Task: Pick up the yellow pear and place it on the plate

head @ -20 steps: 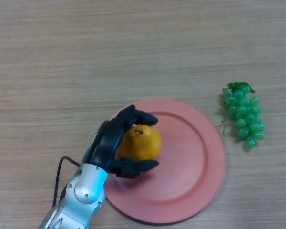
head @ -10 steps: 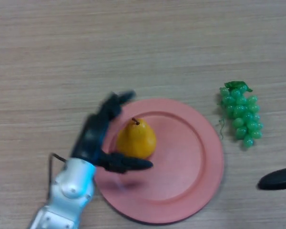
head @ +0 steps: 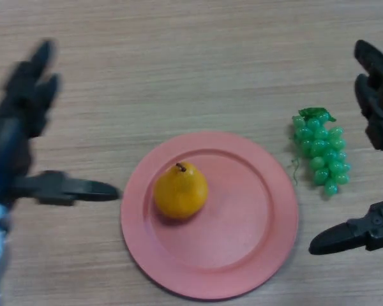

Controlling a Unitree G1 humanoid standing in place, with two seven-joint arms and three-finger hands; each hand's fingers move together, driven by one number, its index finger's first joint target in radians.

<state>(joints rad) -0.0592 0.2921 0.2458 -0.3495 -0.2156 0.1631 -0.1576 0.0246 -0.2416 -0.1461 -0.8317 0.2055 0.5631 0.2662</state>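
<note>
The left hand (head: 16, 143) hangs over the counter (head: 179, 57) at the view's left edge, fingers straight and spread wide from the thumb, which points toward the plate (head: 255, 217) and stops just short of its rim. It holds nothing. Its outline is smeared, so the fingers are hard to separate, and the wrist is cut off by the frame's left side.

The right hand (head: 380, 127) shows at the right edge, also with fingers extended and apart from the thumb, empty. Only part of it is visible: the fingers run down the edge of the frame and the palm lies outside it. Its thumb reaches in low at the right, near the plate's rim but not touching.

Between the two hands sits the round pink plate, flat on the wood-grain counter. The yellow pear (head: 180, 190) rests on it, left of the plate's centre, inside the raised rim. The pear is a deep yellow-orange, plump and rounded, with a short dark stem at its top pointing away from the robot, and it casts a small shadow on the plate beneath it.

A bunch of green grapes (head: 322, 152) with a leaf lies on the counter just right of the plate, apart from it and close to the right hand's fingers.
</note>
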